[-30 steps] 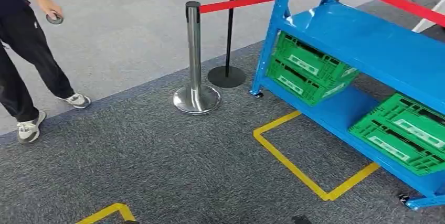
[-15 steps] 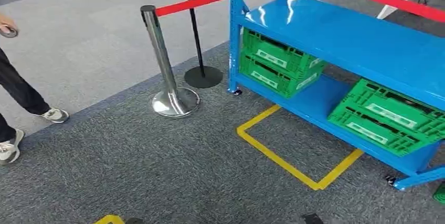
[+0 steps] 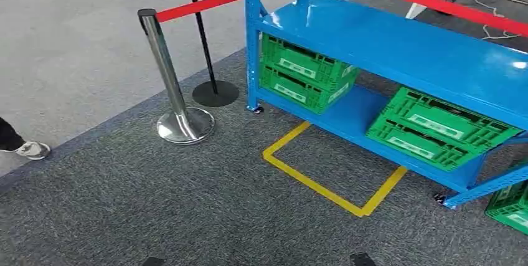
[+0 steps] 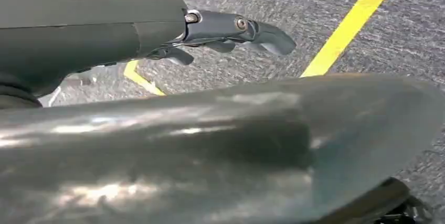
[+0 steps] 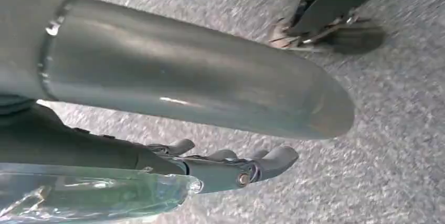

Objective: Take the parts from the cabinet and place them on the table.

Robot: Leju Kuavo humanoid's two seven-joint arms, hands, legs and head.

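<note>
Approach step, judging by the scene: both arms hang. The left hand (image 4: 231, 32) and right hand (image 5: 231, 166) hold nothing, fingers loosely extended. The blue rack (image 3: 398, 48) with green crates (image 3: 429, 129) stands well ahead of the fingers; next, step closer and reach in.

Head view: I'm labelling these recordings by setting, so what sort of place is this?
Probably an indoor test or demonstration hall, not a home: a blue metal shelving rack holding green plastic crates, a chrome stanchion post with a red barrier belt, and yellow tape lines marking the grey carpet.
</note>
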